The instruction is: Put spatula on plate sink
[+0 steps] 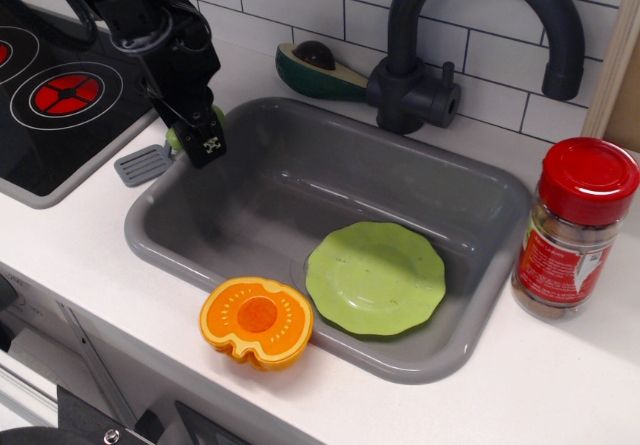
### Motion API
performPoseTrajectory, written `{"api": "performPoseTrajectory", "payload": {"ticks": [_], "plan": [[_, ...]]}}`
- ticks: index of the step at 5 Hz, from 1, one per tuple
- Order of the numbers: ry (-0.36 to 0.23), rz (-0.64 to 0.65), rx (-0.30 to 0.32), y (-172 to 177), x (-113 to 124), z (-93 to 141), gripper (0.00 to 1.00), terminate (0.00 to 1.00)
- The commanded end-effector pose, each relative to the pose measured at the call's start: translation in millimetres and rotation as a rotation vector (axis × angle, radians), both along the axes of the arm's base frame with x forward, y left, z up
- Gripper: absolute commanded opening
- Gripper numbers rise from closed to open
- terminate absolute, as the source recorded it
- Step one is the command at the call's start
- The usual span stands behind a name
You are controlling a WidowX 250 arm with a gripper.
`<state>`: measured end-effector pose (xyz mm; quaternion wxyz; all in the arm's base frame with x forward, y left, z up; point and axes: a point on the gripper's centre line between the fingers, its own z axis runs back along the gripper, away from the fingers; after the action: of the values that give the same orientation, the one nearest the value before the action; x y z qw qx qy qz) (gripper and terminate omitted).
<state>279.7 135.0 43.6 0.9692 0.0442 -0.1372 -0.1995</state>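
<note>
The spatula lies on the white counter at the sink's left rim. Its grey slotted blade point(140, 163) points toward the stovetop, and my gripper mostly covers its light-green handle point(176, 138). My gripper point(196, 135) is down over the handle, with one black finger point(210, 145) in front of it. The gap between the fingers is hidden, so I cannot tell whether they grip the handle. The light-green plate point(376, 278) lies in the front right of the grey sink point(300, 180), apart from the gripper.
An orange pumpkin-like half point(256, 320) sits on the sink's front rim. The black stovetop point(60, 95) is on the left. A dark faucet point(420, 75) and a toy avocado half point(318, 70) stand behind the sink. A red-lidded jar point(575, 230) is on the right.
</note>
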Motion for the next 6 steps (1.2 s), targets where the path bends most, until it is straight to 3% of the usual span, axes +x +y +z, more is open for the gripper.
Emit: {"api": "performPoseTrajectory", "payload": {"ticks": [1, 3, 4, 5, 6], "plan": [[-0.064, 0.022, 0.006, -2, 9, 17, 0.0, 0.0], [-0.107, 0.114, -0.045, -25, 22, 47, 0.0, 0.0], [-0.191, 0.209, -0.082, -54, 37, 57, 0.0, 0.0], [-0.237, 0.334, -0.143, -81, 38, 41, 0.0, 0.0], [-0.207, 0.36, -0.155, -106, 37, 28, 0.0, 0.0]]}}
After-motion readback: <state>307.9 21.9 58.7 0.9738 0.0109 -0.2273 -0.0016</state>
